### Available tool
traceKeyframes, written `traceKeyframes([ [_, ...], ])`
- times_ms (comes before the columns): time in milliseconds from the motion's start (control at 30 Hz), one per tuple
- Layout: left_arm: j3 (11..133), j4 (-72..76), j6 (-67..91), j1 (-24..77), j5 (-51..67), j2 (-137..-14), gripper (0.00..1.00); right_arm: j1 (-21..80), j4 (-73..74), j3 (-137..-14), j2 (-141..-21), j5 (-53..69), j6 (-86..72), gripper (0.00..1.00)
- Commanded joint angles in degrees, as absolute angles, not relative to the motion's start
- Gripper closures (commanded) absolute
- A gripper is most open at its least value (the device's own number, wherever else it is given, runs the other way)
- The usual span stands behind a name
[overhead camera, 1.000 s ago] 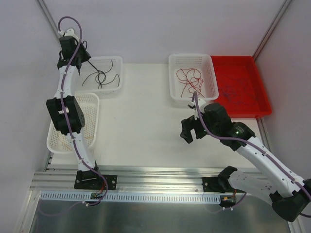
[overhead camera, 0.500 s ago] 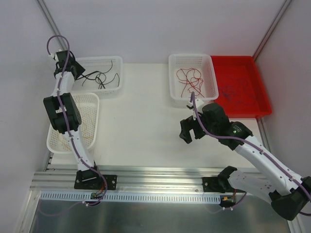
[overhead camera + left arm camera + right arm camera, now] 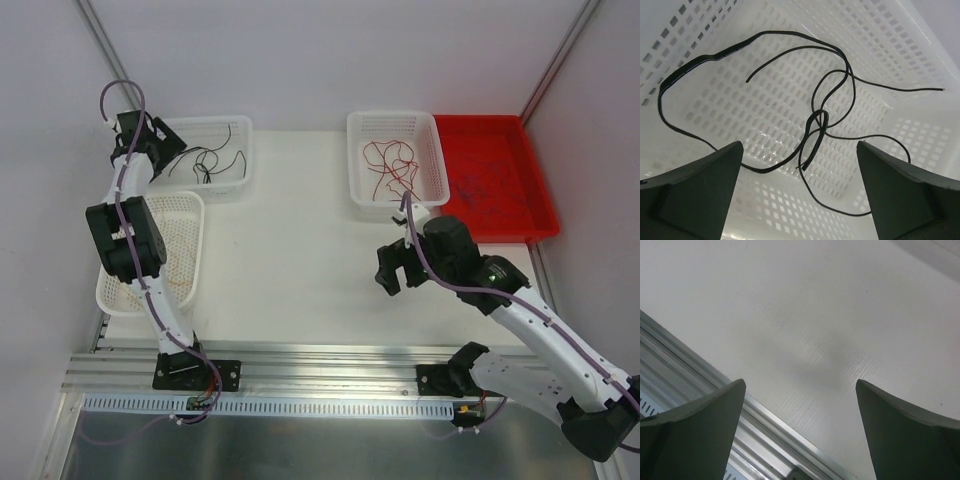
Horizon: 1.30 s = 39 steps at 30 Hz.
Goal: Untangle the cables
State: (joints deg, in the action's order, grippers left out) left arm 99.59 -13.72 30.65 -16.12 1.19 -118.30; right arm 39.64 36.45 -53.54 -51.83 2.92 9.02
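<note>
Your black cables [image 3: 816,119] lie loosely looped in the far-left basket [image 3: 240,130], the red cables [image 3: 390,165] in the middle basket [image 3: 360,122], the dark cables [image 3: 485,190] in the red tray [image 3: 480,121]. Your 2 claws are released: left gripper [image 3: 797,150] just above the black cables, right gripper [image 3: 800,387] over the table [image 3: 290,240], grasping nothing.
</note>
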Motion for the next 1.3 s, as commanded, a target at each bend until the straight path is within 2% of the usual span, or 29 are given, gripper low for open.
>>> traceKeyframes([
  [0, 98.5, -14.1, 27.4, -16.1, -1.6, -110.0, 0.01, 39.9, 37.6, -54.8, -49.3, 0.4, 7.1, 0.03],
  [333, 86.3, -15.9, 25.0, -16.0, 2.5, -93.5, 0.01, 39.8, 42.6, -57.2, -43.2, -11.0, 4.5, 0.03],
  [633, 76.4, -27.1, 20.9, -15.9, 11.2, -66.1, 0.01, 39.9, 50.4, -60.9, -36.0, -22.4, 0.7, 0.03],
  [767, 75.2, -35.7, 17.8, -16.0, 12.7, -49.4, 0.01, 39.8, 54.7, -64.0, -32.7, -26.2, -1.1, 0.03],
  [933, 72.8, -44.0, 17.0, -15.9, 9.6, -30.6, 0.01, 39.9, 58.1, -66.3, -28.6, -30.3, -1.8, 0.03],
  [1000, 72.2, -47.3, 17.7, -12.5, 4.1, -27.8, 0.01, 39.8, 58.8, -65.9, -27.3, -31.0, -1.5, 0.03],
  [1267, 64.0, -54.4, 20.7, -5.2, -4.3, -8.3, 0.01, 39.9, 59.2, -63.3, -15.5, -29.6, -1.2, 0.03],
])
